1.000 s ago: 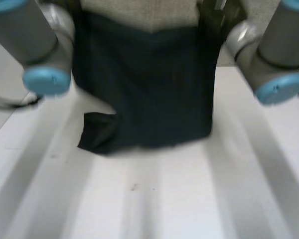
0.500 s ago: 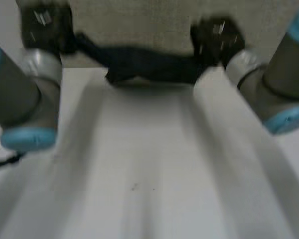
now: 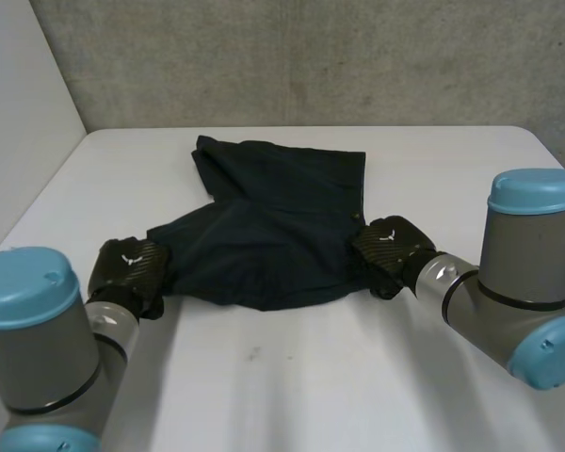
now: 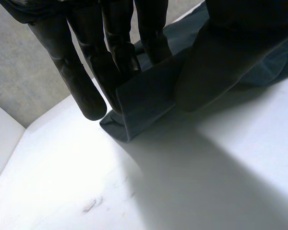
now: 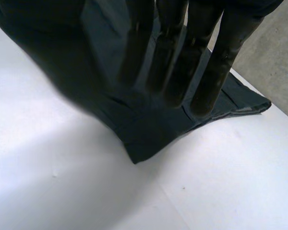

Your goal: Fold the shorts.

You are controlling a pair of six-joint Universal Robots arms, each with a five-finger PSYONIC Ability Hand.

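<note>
Now the white table (image 3: 292,395) is used as a flat place, so the dark shorts (image 3: 273,235) are laid out in its middle, a bit crumpled. The near left corner is pinched by the left hand (image 3: 127,268), and the near right corner by the right hand (image 3: 388,247), likely so the cloth can be lifted and folded evenly. On each hand, straight fingers (image 4: 110,48) are pressed on the cloth against the thumb.

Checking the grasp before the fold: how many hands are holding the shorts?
2. The left hand pinches the shorts at their near left corner; the right hand pinches their near right corner.
</note>
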